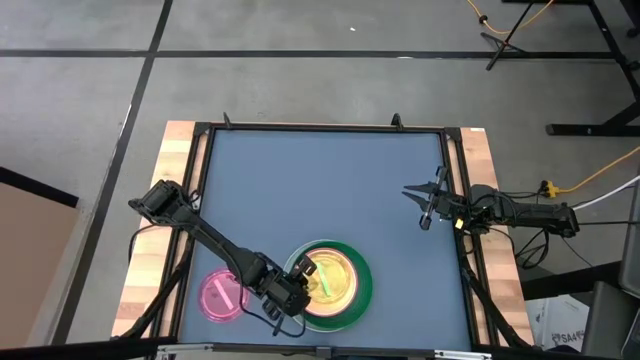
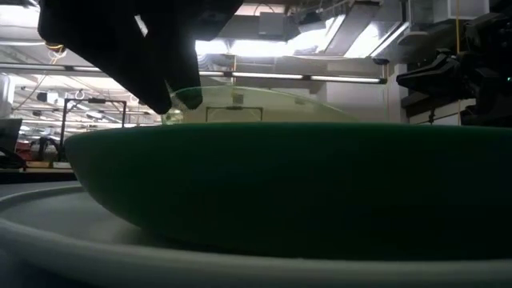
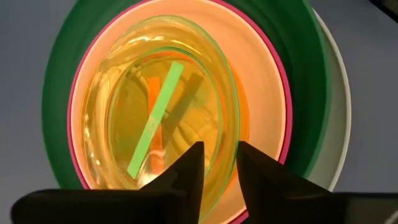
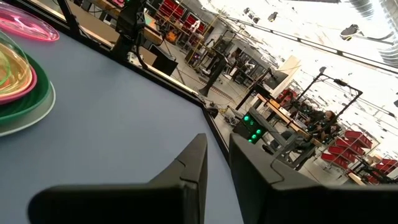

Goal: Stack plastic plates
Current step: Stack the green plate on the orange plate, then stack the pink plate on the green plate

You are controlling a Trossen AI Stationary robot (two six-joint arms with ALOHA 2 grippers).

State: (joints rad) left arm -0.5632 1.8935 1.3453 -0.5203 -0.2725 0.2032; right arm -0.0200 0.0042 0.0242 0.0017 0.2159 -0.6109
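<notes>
Left gripper (image 3: 219, 163) hovers over the stack at the table's near edge, fingers slightly spread astride the translucent green plate's (image 3: 163, 106) rim, atop pink, dark green (image 1: 361, 285) and white plates. Magenta plate (image 1: 222, 295) lies left. Right gripper (image 1: 424, 203) waits far right, fingers nearly together.

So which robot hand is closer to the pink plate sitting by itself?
Left. The left hand is just beside the lone pink plate, at the edge of the plate stack. The right hand waits far across the table.
</notes>
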